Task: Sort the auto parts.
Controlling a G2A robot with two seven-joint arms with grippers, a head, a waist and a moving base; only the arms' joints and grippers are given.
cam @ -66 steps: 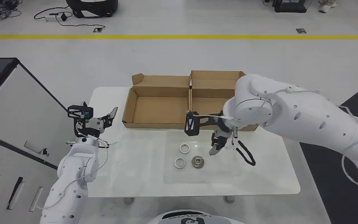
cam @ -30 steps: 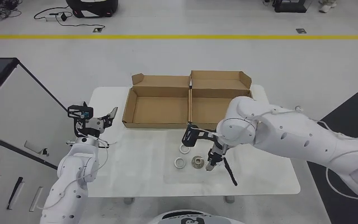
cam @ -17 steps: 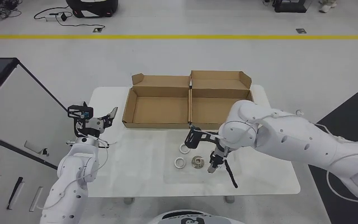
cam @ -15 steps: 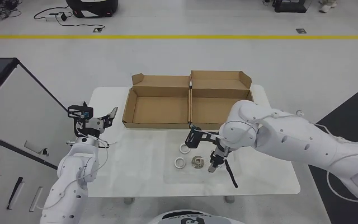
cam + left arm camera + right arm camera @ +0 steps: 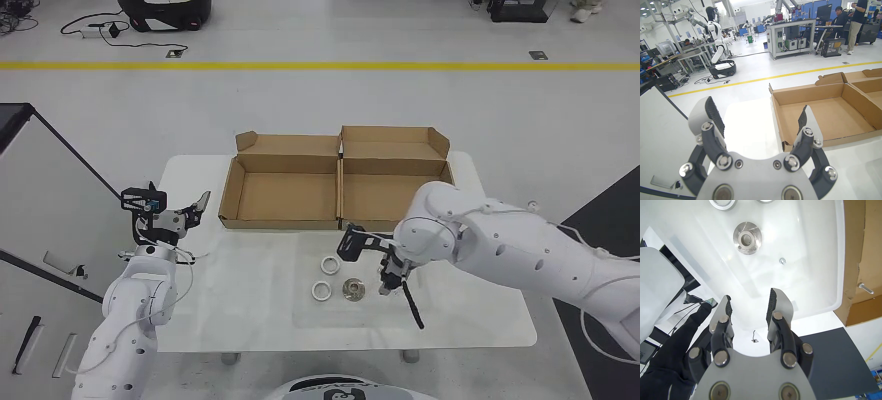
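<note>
A round metal flange (image 5: pixel 352 289) (image 5: pixel 747 240) lies on a shallow white tray (image 5: pixel 400 318) (image 5: pixel 836 256) beside two white rings (image 5: pixel 328 266) (image 5: pixel 321 291). A small bolt (image 5: pixel 782 261) rests on the tray between the flange and the right box. My right gripper (image 5: pixel 387 289) (image 5: pixel 749 303) hangs open and empty just right of the flange, above the tray. My left gripper (image 5: pixel 187 214) (image 5: pixel 759 113) is held open and empty over the table's left end, facing the left box.
Two open cardboard boxes stand side by side at the back, the left box (image 5: pixel 285 195) (image 5: pixel 825 113) and the right box (image 5: pixel 390 185) (image 5: pixel 857 256). One bolt (image 5: pixel 865 288) lies in the right box. A black cable (image 5: pixel 412 306) dangles from the right arm.
My right gripper came down from the box's front edge to the tray beside the flange, then shifted slightly right. The left arm has not moved.
</note>
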